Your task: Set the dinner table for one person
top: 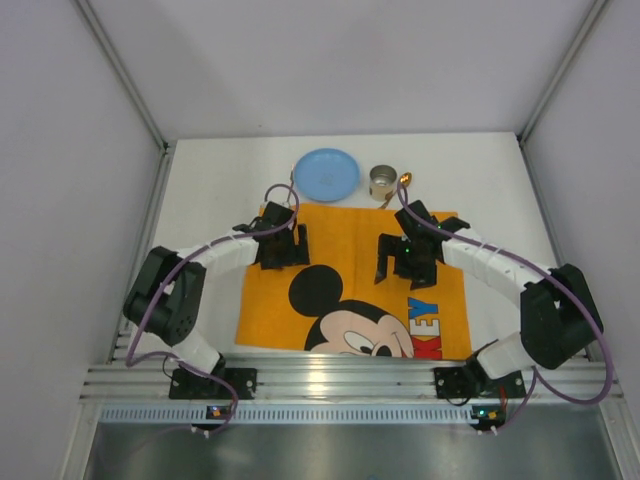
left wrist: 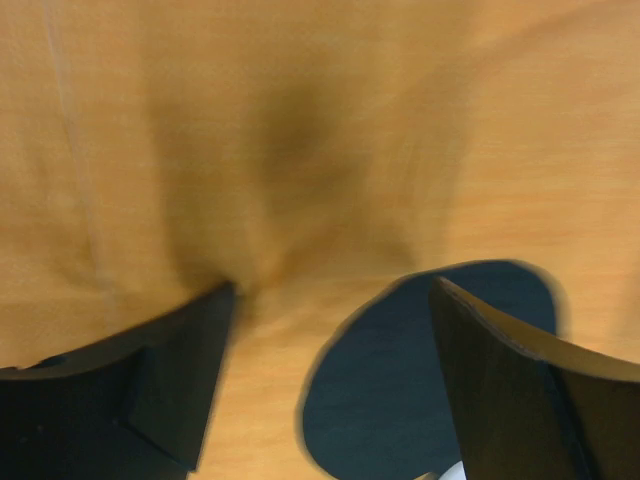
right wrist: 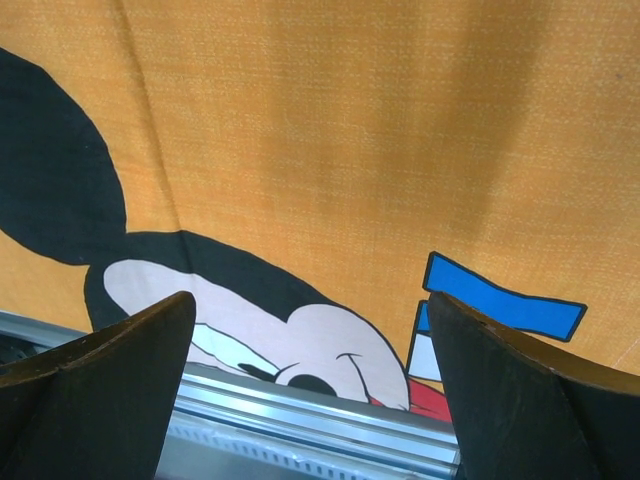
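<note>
Robot lab cell: plain white partition walls (top: 70, 120), aluminium rail (top: 340, 378), bolted arm bases (top: 210, 382).

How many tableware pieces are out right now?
4: blue plate beyond the placemat's far edge, metal cup right of it, spoon beside the cup, thin utensil left of the plate. More may be hidden.

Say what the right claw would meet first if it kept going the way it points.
Probably the orange Mickey Mouse placemat, which fills the view ahead of the right claw; height unclear.
</note>
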